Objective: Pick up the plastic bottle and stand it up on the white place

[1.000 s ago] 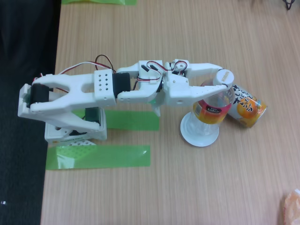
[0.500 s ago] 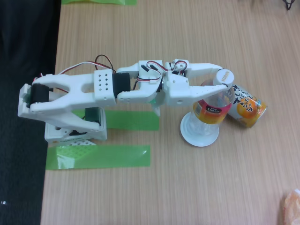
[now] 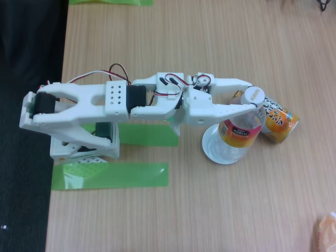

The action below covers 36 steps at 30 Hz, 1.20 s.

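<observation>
Placement stage: bottle over the disc, not yet released.

In the fixed view the white two-finger gripper (image 3: 251, 101) is clamped around the neck of the clear plastic bottle with white screw cap and orange-pink label (image 3: 239, 131). Its base sits on the small round white disc (image 3: 212, 152), body tilted toward the cap. Judged remaining: straighten, let go. An orange-and-blue can (image 3: 278, 121) lies just beside.

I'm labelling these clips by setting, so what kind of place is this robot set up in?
Probably an office or lab desk: a wood-grain table, green tape strips marking spots, and a small white hobby arm whose gripper holds a plastic bottle over a white disc.
</observation>
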Tool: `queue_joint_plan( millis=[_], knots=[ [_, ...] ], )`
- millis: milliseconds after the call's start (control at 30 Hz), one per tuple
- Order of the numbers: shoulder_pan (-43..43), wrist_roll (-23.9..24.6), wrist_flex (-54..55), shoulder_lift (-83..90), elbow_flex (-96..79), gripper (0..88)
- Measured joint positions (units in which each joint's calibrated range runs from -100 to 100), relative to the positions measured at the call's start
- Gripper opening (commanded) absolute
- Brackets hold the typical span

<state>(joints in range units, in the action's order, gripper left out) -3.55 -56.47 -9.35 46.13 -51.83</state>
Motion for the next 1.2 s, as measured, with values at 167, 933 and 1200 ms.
queue_joint_plan(
  millis=[167, 933, 1200],
  knots=[
    [-0.4, 0.0, 4.4, 0.0, -0.1, 6.6],
    [-0.7, 0.0, 6.5, 0.0, -0.2, 6.6],
    [-0.7, 0.2, 6.5, 0.0, -0.2, 6.6]
  ],
)
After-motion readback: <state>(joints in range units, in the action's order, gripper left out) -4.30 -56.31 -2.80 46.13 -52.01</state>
